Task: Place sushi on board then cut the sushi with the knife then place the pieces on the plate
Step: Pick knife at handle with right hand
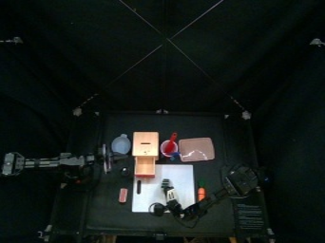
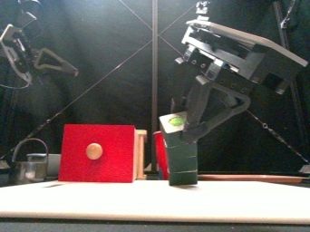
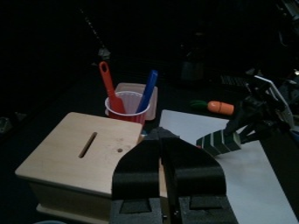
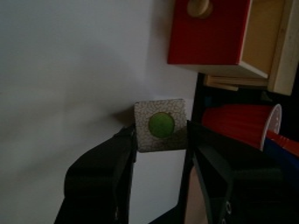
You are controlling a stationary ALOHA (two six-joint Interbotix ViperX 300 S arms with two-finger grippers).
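The dark green sushi roll (image 2: 182,159) stands on end on the white cutting board (image 2: 72,201), its green-centred end face (image 4: 160,125) turned up. My right gripper (image 4: 160,142) is shut on the roll, one jaw on each side; from above it is seen over the board's middle (image 1: 166,196). The red cup (image 3: 128,107) holding a red and a blue knife stands right of the wooden box (image 3: 82,153). The pink tray (image 1: 197,149) lies at the back right. My left gripper (image 3: 163,142) hovers shut and empty beside the box, left of the board.
The box's red drawer front (image 2: 100,154) faces the board. A blue-grey bowl (image 1: 121,144) sits left of the box. An orange toy food (image 1: 200,195) lies at the board's right edge, and a small pink piece (image 1: 124,195) lies left of the board.
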